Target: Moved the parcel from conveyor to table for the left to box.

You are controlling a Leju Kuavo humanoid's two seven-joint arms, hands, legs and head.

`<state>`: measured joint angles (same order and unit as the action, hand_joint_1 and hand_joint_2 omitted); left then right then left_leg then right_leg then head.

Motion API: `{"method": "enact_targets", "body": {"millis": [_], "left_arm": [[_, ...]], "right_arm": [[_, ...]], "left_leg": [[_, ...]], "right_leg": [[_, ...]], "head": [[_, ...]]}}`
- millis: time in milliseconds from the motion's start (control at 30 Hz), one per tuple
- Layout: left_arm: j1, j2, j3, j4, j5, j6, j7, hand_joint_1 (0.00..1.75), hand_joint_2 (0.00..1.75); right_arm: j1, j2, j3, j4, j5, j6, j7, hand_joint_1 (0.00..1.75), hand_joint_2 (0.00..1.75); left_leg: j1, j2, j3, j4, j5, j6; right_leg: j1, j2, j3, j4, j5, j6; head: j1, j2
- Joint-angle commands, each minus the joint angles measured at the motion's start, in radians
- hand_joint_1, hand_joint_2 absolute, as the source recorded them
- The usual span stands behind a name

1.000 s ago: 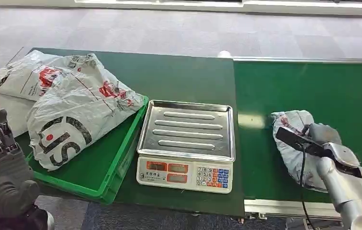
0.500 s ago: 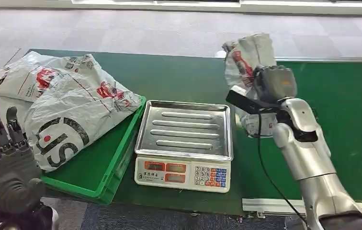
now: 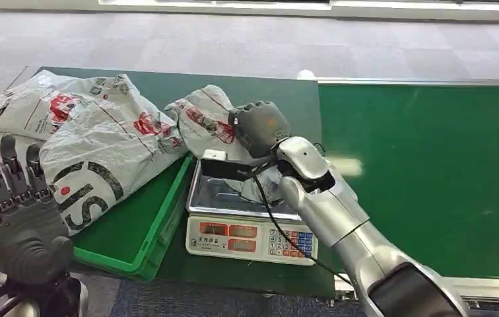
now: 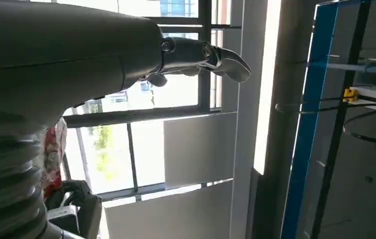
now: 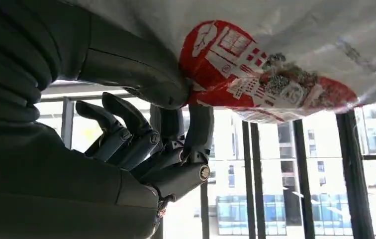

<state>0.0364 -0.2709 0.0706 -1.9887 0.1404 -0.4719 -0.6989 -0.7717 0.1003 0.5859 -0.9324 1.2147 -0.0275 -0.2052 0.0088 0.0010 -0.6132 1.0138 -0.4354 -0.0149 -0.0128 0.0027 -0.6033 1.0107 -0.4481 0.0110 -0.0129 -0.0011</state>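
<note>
Right hand (image 3: 260, 127), fingers pinching crumpled white plastic parcel (image 3: 204, 122), swinging it left off conveyor, now over steel scale tray (image 3: 217, 195); left hand (image 3: 16, 218) waiting, fingers spread.

Bright room, grey floor, big windows

I'm looking down at a grey carpet-tile floor (image 3: 233, 46) beyond the green desk (image 3: 253, 99). From my wrist cameras I get tall windows (image 4: 141, 144) with dark frames, daylight pouring in, buildings outside (image 5: 275, 209), plus a blue metal frame (image 4: 315, 99) against a grey wall (image 4: 365, 174).
</note>
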Motion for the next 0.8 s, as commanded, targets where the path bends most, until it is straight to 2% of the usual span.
{"method": "enact_targets", "body": {"millis": [33, 67, 133, 167, 233, 367, 567, 600, 700, 767, 800], "left_arm": [[-0.102, -0.013, -0.021, 0.082, -0.003, 0.034, 0.001, 0.0, 1.75], [-0.107, -0.012, -0.024, 0.082, -0.005, 0.04, 0.001, 0.0, 1.75], [-0.112, -0.01, -0.028, 0.077, -0.01, 0.056, 0.001, 0.0, 1.75], [-0.109, -0.007, -0.031, 0.074, -0.007, 0.06, 0.001, 0.0, 1.75], [-0.086, 0.006, -0.03, 0.038, -0.011, 0.096, 0.001, 0.0, 1.75], [-0.056, 0.007, -0.004, 0.02, -0.003, 0.088, 0.001, 0.0, 1.75], [-0.056, 0.007, -0.004, 0.02, -0.003, 0.088, 0.001, 0.0, 1.75], [-0.058, 0.006, -0.002, 0.023, -0.006, 0.087, 0.001, 0.0, 1.75], [-0.056, 0.008, -0.002, 0.011, -0.035, 0.099, 0.001, 0.0, 1.75], [-0.067, 0.018, -0.01, -0.003, -0.088, 0.142, 0.001, 0.0, 1.75], [-0.076, 0.032, -0.019, -0.01, -0.126, 0.177, 0.001, 0.0, 1.75]], "right_arm": [[-0.069, 0.076, 0.134, 0.187, -0.05, -0.006, -0.005, 1.75, 1.75], [-0.068, 0.08, 0.132, 0.191, -0.059, -0.018, 0.0, 0.0, 1.75], [-0.076, 0.079, 0.14, 0.201, -0.065, -0.031, 0.017, 0.0, 1.75], [-0.076, 0.069, 0.123, 0.188, -0.08, -0.067, 0.02, 0.0, 0.0], [-0.099, 0.028, 0.115, 0.132, -0.091, -0.122, 0.06, 0.0, 0.0], [-0.093, -0.048, 0.061, -0.045, -0.119, -0.112, 0.097, 0.0, 0.0], [-0.093, -0.048, 0.061, -0.045, -0.119, -0.112, 0.097, 0.0, 0.0], [-0.083, -0.055, 0.049, -0.076, -0.126, -0.118, 0.102, 0.0, 0.0], [-0.038, -0.097, -0.039, -0.242, -0.186, -0.165, 0.104, 0.0, 0.0], [0.039, -0.149, -0.141, -0.469, -0.196, -0.171, 0.108, 0.0, 0.0], [0.059, -0.155, -0.167, -0.514, -0.194, -0.169, 0.107, 0.0, 0.0]], "left_leg": [[0.0, -0.001, 0.001, 0.0, 0.0, 0.0], [0.0, -0.001, 0.004, -0.003, 0.001, 0.0], [0.0, -0.001, 0.002, -0.001, 0.0, 0.0], [0.001, -0.001, 0.001, 0.0, 0.0, 0.0], [0.0, -0.003, 0.002, -0.001, 0.001, 0.0], [0.0, -0.003, 0.0, 0.0, 0.001, 0.0], [0.0, -0.003, 0.003, -0.003, 0.001, 0.0], [0.0, -0.001, 0.001, 0.0, 0.001, -0.001], [0.0, -0.005, 0.0, 0.0, 0.001, 0.0], [0.0, -0.007, 0.0, -0.001, 0.001, 0.0], [0.0, -0.007, -0.002, 0.001, 0.001, 0.0]], "right_leg": [[0.0, -0.001, 0.001, 0.0, 0.0, -0.001], [0.001, -0.001, 0.004, -0.003, 0.0, -0.002], [0.001, -0.001, 0.002, -0.001, 0.0, -0.002], [0.002, -0.001, 0.001, 0.0, 0.001, -0.002], [0.002, -0.003, 0.002, -0.001, 0.0, -0.002], [0.002, -0.003, 0.001, 0.0, 0.0, -0.001], [0.002, -0.003, 0.005, -0.003, 0.001, -0.002], [0.001, -0.001, 0.001, -0.001, 0.001, -0.002], [0.002, -0.004, 0.001, -0.001, 0.0, -0.002], [0.002, -0.007, 0.002, -0.001, 0.0, -0.002], [0.002, -0.007, 0.0, 0.0, 0.0, -0.002]], "head": [[0.0, 0.0], [0.0, 0.0], [0.0, 0.0], [0.0, 0.0], [0.0, 0.0], [0.0, 0.0], [0.0, 0.0], [0.0, 0.0], [0.0, 0.0], [0.0, 0.0], [0.0, 0.0]]}}
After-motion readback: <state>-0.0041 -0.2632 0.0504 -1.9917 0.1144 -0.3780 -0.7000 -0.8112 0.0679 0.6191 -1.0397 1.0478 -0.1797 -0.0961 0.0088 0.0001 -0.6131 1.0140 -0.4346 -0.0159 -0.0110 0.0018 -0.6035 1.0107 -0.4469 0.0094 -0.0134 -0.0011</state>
